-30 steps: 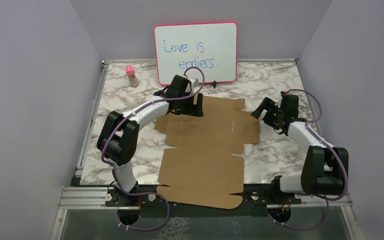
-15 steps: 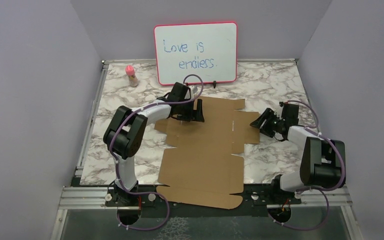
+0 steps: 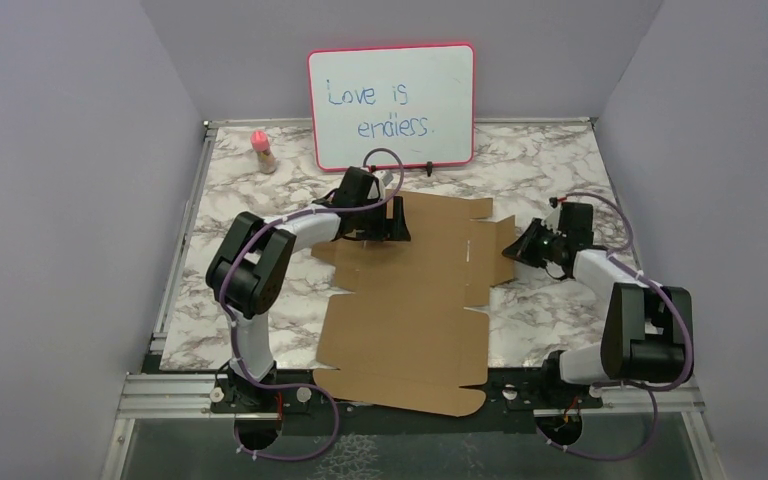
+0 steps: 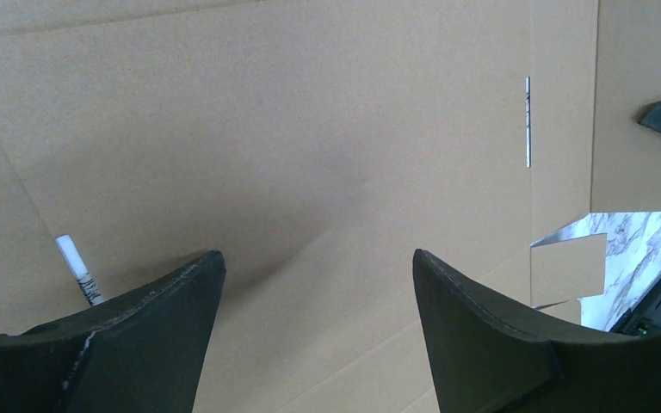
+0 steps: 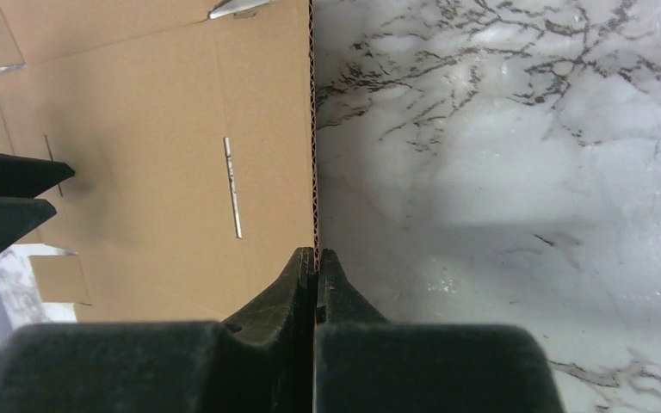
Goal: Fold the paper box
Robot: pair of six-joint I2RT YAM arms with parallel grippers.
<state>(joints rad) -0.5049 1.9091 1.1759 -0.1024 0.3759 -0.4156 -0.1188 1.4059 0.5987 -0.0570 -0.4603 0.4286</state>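
My right gripper (image 5: 316,258) pinches the paper box's (image 3: 410,300) thin right edge, left gripper (image 4: 314,256) spread above; lifting could slip that shallow grip.

The paper box (image 3: 410,300) lies as a flat, die-cut brown cardboard sheet on the marble-patterned table (image 3: 260,205). Its near end overhangs the table's near edge, between the two arm bases. The left gripper (image 3: 396,224) rests low over the far-left part of the sheet, fingers spread apart. The right gripper (image 3: 516,246) meets the outer edge of the sheet's right-hand flap with its fingers drawn together. That flap is tilted up off the table. A red-framed whiteboard (image 3: 392,105) stands upright at the far edge, lettered "Love is endless." in blue. A small bottle (image 3: 262,151) with a pink cap stands near the far-left corner, well apart from the sheet.
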